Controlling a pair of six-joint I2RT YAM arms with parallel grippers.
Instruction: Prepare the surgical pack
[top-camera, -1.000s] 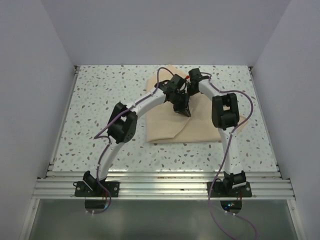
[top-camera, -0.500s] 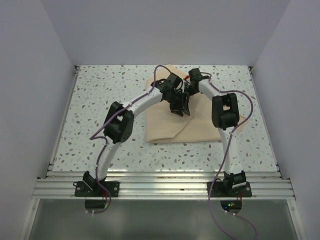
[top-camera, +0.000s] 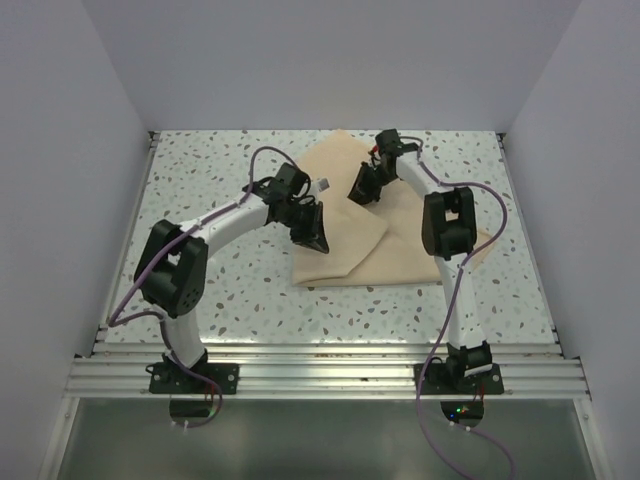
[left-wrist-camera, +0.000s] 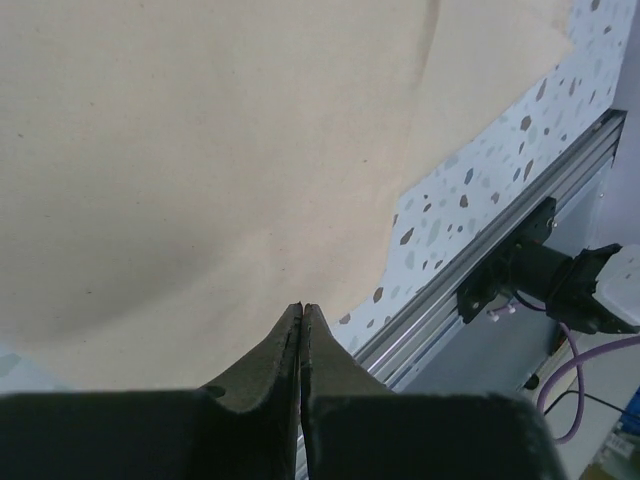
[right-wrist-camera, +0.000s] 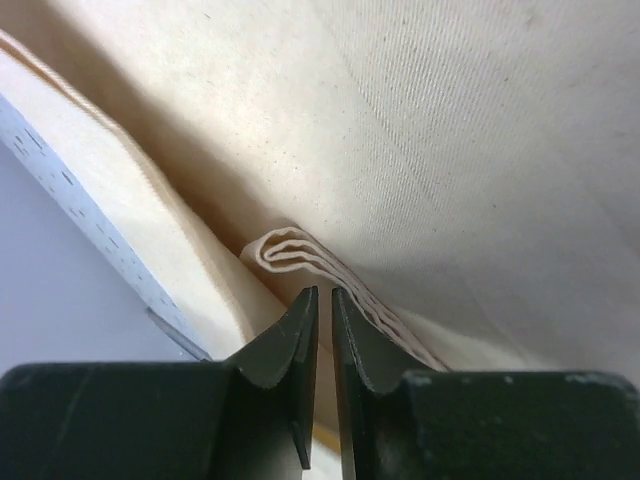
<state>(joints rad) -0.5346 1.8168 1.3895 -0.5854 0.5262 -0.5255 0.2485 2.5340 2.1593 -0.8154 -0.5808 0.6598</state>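
Cloth (top-camera: 345, 255) lay part-folded, looked mid-wrap. It sat under your left gripper (left-wrist-camera: 302, 310), fingers together, empty. Your right gripper (right-wrist-camera: 322, 295) was nearly closed at a layered fold (right-wrist-camera: 285, 248); grip unclear. Next, probably: pull that fold across.

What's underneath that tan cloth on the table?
Only the speckled table shows around the cloth. Stacked folded layers show at one edge. Anything wrapped inside is covered from view.
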